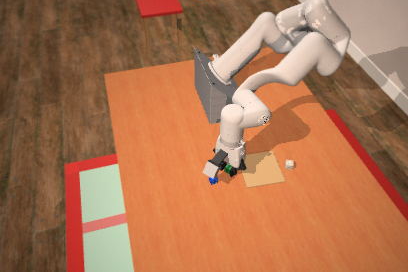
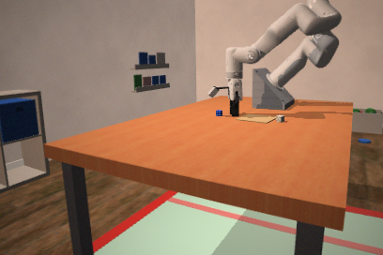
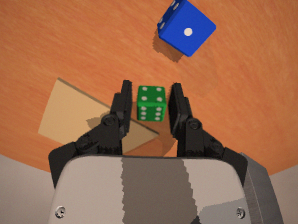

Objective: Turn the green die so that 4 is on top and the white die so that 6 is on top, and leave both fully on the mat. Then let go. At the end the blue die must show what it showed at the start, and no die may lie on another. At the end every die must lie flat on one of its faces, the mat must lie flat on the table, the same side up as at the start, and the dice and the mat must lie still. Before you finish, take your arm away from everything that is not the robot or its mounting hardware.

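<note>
Three dice on worktop [image 1: 175, 206] [image 2: 202, 156] [image 3: 45, 35]. Top: green die [image 1: 228, 169] at tool [image 1: 231, 168], beside mat [image 1: 264, 169]; white die [image 1: 290, 164] off mat, opposite side. Exterior: tool [image 2: 235, 114] pointing down between blue die [image 2: 219, 113] and mat [image 2: 256, 119]; white die [image 2: 280, 118] near mat. Wrist: tool [image 3: 151, 92] partly open, holding nothing; green die [image 3: 151, 103] between fingers, gap each side, six pips on top; blue die [image 3: 187, 28] shows one.

You see the white die [image 1: 290, 164] beyond the mat [image 1: 264, 170], well apart from the end effector [image 1: 231, 169].
</note>
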`<action>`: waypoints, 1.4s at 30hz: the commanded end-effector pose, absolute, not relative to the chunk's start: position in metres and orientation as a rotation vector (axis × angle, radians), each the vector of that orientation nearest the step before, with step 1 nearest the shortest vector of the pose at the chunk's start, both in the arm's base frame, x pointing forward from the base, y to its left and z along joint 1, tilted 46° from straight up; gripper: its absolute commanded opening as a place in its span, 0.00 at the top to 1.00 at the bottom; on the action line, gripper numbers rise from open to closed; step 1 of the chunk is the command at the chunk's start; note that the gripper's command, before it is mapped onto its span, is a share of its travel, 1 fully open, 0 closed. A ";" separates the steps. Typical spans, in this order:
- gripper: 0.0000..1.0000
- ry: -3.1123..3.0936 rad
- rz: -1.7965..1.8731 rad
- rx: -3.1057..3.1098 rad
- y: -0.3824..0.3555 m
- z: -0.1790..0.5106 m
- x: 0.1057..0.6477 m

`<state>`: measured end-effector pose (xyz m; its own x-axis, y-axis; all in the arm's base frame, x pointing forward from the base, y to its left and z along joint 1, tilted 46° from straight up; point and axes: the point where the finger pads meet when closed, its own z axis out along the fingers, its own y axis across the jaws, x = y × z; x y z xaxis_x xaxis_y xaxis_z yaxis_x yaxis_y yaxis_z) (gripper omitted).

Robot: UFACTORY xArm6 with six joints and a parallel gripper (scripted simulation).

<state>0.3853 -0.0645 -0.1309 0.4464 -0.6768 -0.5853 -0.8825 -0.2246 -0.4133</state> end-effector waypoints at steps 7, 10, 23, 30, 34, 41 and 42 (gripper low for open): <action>0.58 1.305 0.362 -1.982 -0.066 -0.130 0.386; 0.58 1.305 0.362 -1.982 -0.066 -0.130 0.386; 0.79 1.305 0.362 -1.982 -0.066 -0.130 0.386; 0.79 1.305 0.362 -1.982 -0.066 -0.130 0.386; 0.79 1.305 0.362 -1.982 -0.066 -0.130 0.386; 0.79 1.305 0.362 -1.982 -0.066 -0.130 0.386; 0.79 1.305 0.362 -1.982 -0.066 -0.130 0.386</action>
